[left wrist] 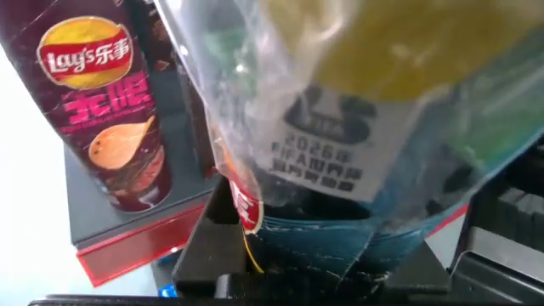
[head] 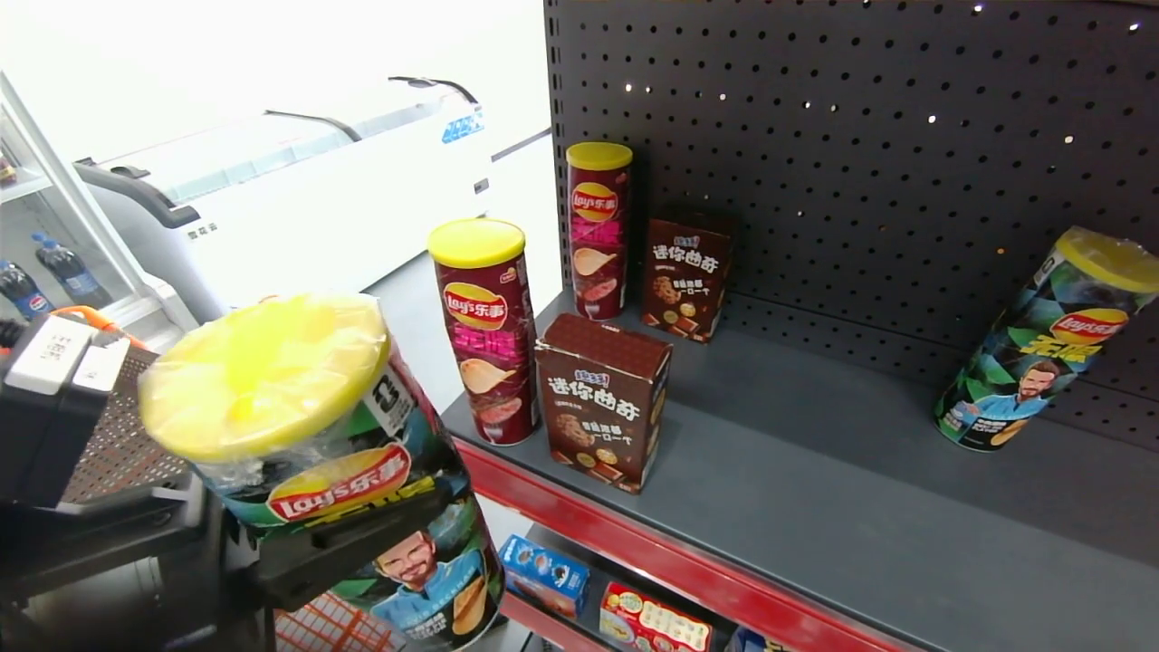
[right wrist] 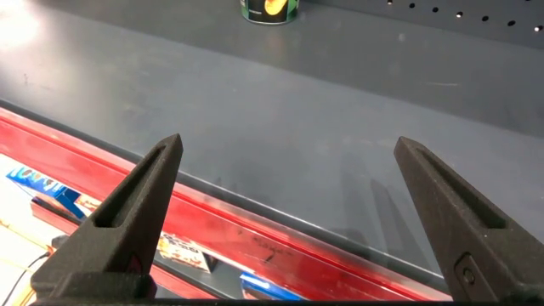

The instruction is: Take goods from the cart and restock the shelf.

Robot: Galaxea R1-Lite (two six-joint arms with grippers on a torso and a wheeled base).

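Observation:
A green and blue chips can (head: 317, 453) with a yellow lid and plastic wrap is held upright at the lower left, in front of the shelf's left end. My left gripper (head: 335, 543) is shut on its body; the left wrist view shows the can (left wrist: 365, 161) close up between the black fingers (left wrist: 212, 255). A matching can (head: 1041, 344) stands at the back right of the grey shelf (head: 815, 489). My right gripper (right wrist: 289, 221) hangs open with nothing in it above the shelf's red front edge (right wrist: 255, 234), with that can (right wrist: 270, 10) far behind.
Two maroon chips cans (head: 484, 326) (head: 598, 235) and two brown cookie boxes (head: 602, 398) (head: 686, 276) stand on the shelf's left part. A black pegboard (head: 860, 136) backs it. Snack packs (head: 543, 570) lie on the lower shelf. A white freezer (head: 299, 199) stands to the left, a mesh cart (head: 118, 444) beside me.

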